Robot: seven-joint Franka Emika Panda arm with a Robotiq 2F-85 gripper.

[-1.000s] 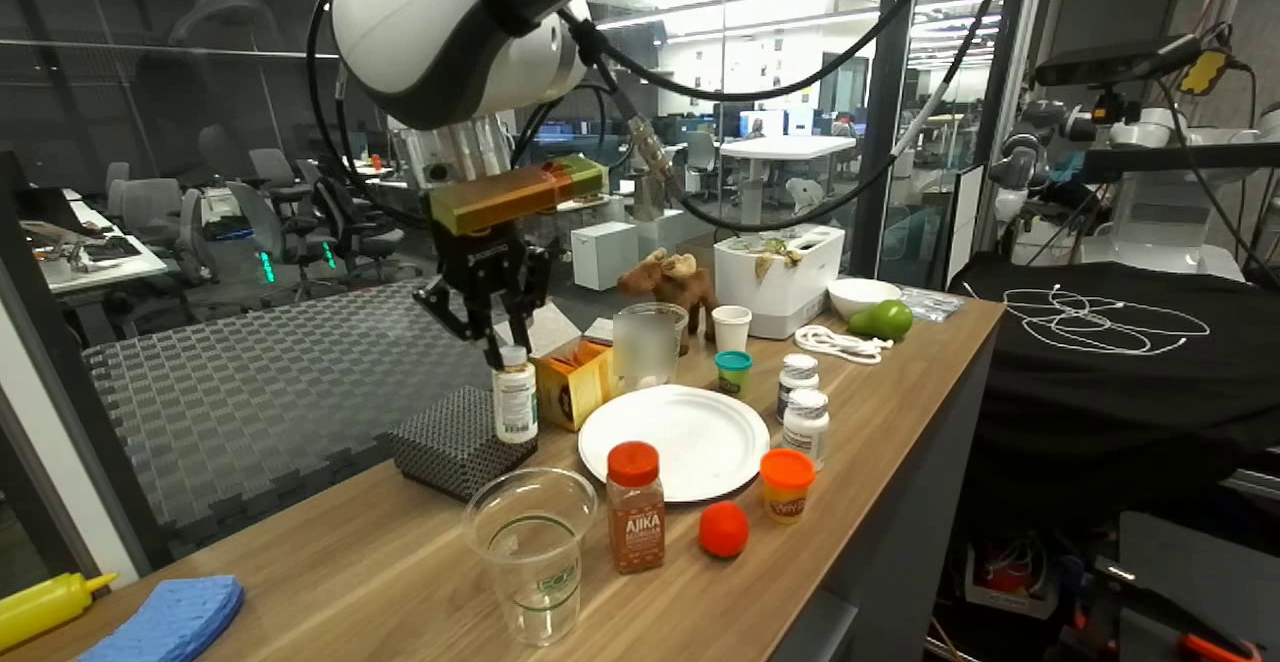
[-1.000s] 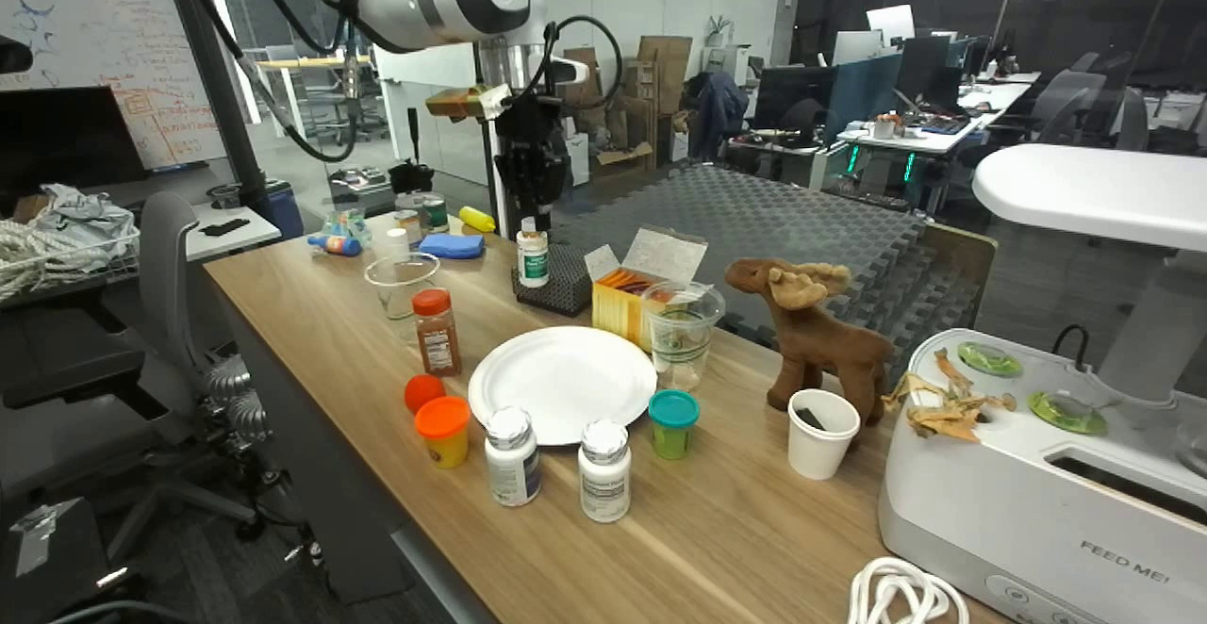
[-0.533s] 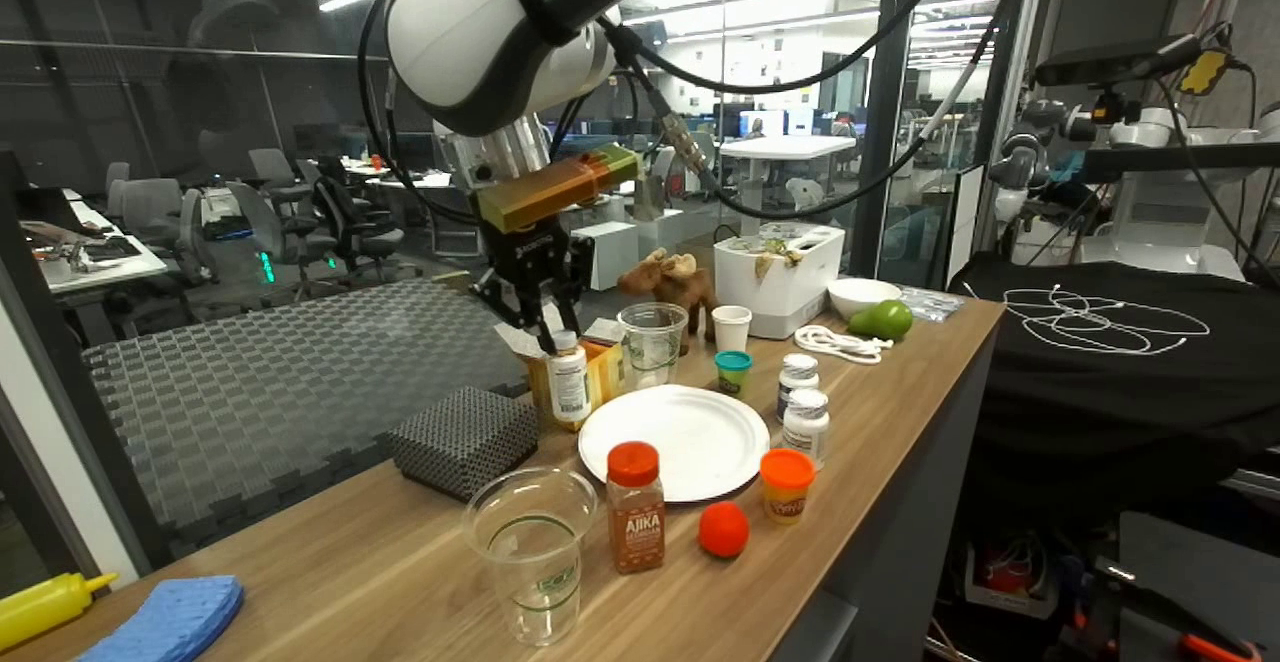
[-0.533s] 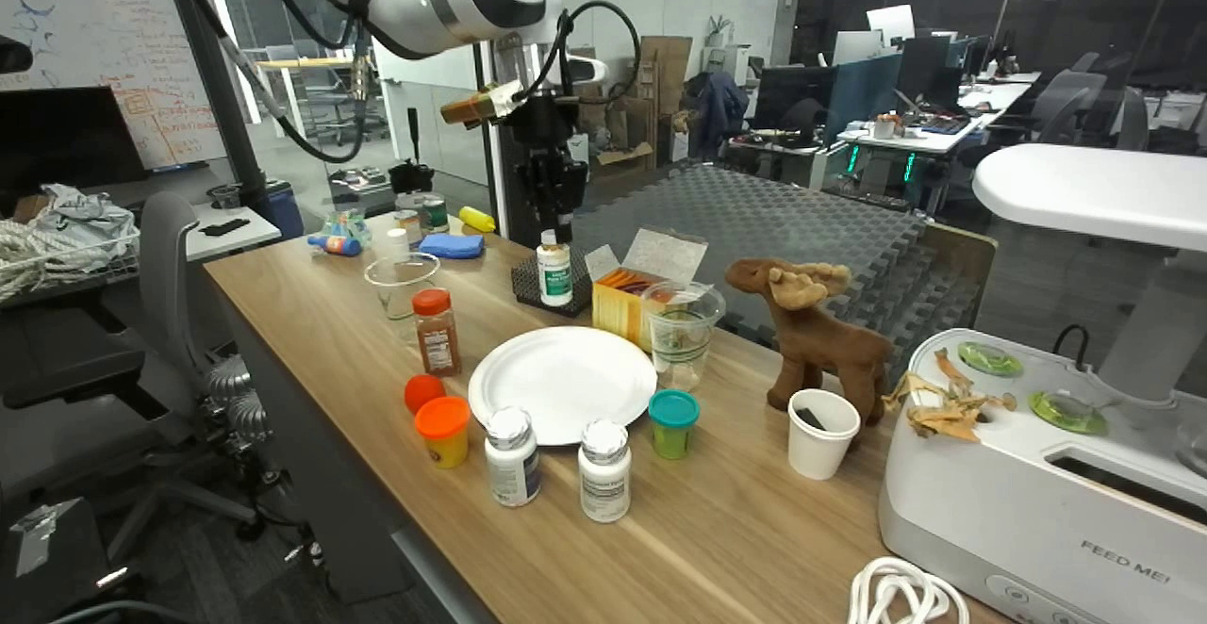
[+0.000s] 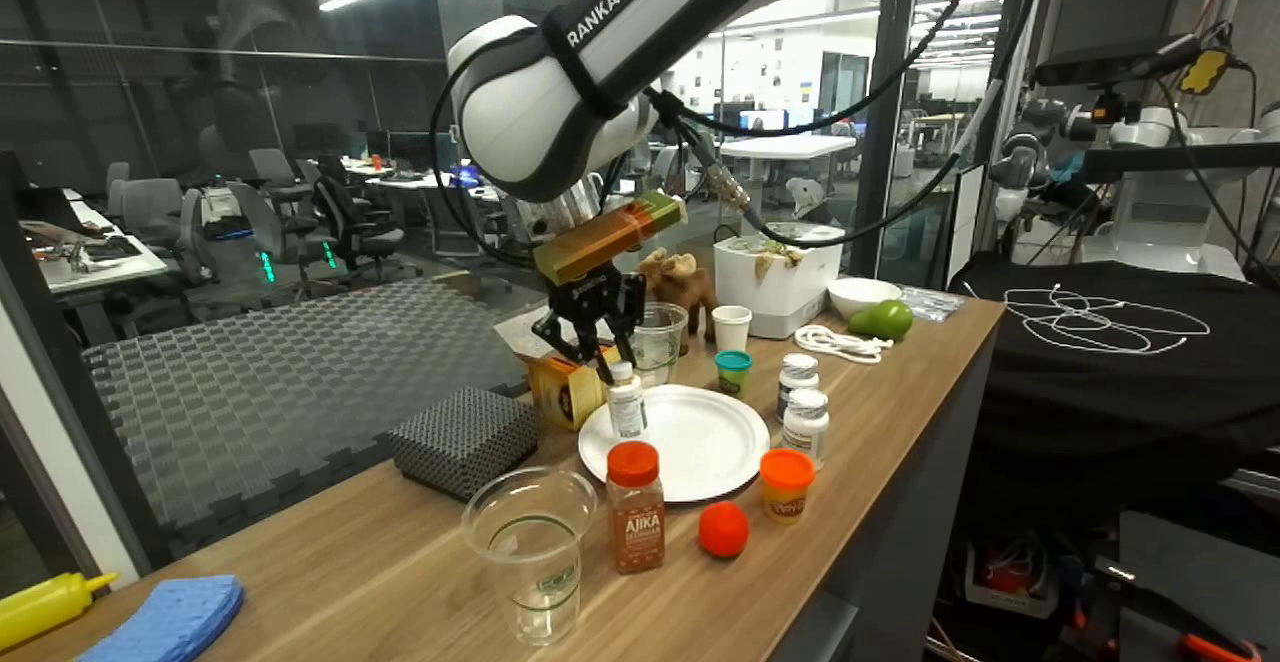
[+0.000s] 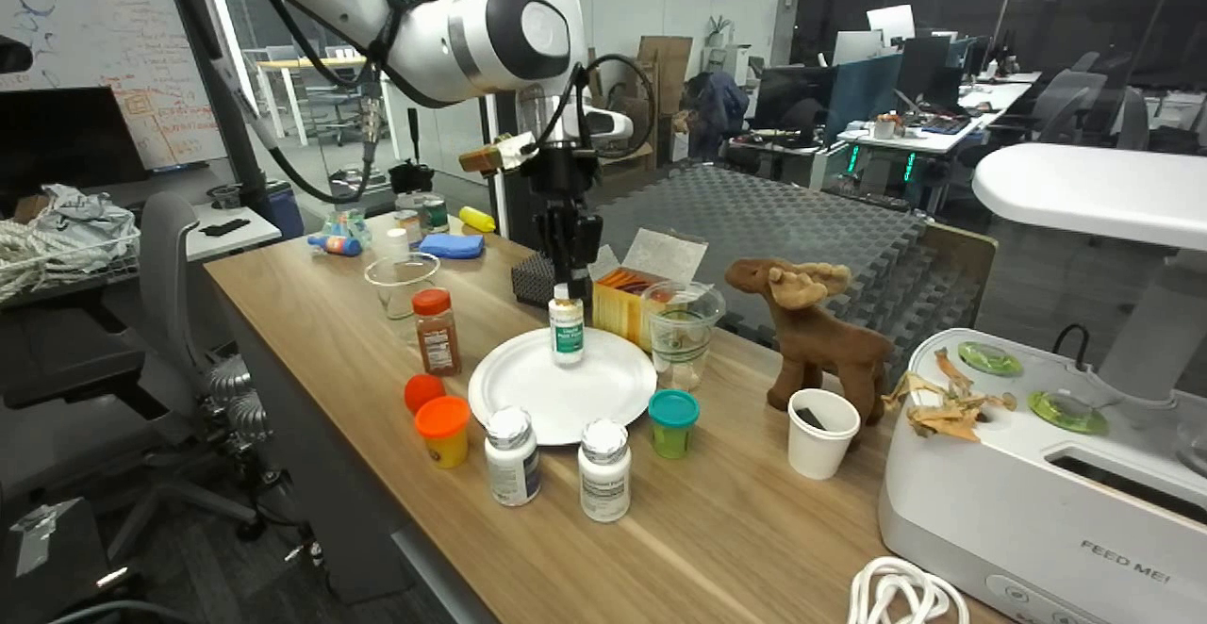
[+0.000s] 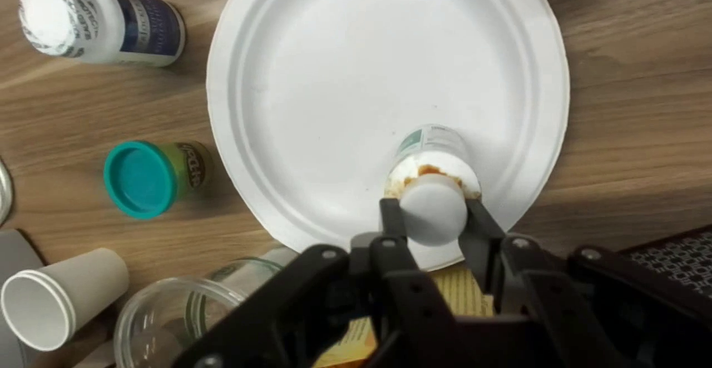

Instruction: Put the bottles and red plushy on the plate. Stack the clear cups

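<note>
In the wrist view, can see the hand (image 7: 433,212) clamped on a white bottle (image 7: 434,154) at the top end, just right of and below centre of the frame, over the plate (image 7: 384,62). Looks upright in both exterior views; can't tell resting on the plate from hanging just above. In an exterior view, got a red-capped bottle (image 5: 636,522) at lower centre of the frame, standing on the table (image 5: 350,562) between a clear cup (image 5: 540,552) on the left and the red plushy (image 5: 723,529) on the right. Also spot an orange-lidded tub (image 5: 787,489) just beside the plushy, up and right. In an exterior view, find a sealed white bottle (image 6: 512,462) and a second sealed white bottle (image 6: 604,473) at lower centre of the frame, near the plate, plus a teal-lidded tub (image 6: 673,426) to the right. Up and right of the plate there, note a second clear cup (image 6: 681,355), partly in front of a yellow box (image 6: 618,311). Log both cups as standing well apart.
</note>
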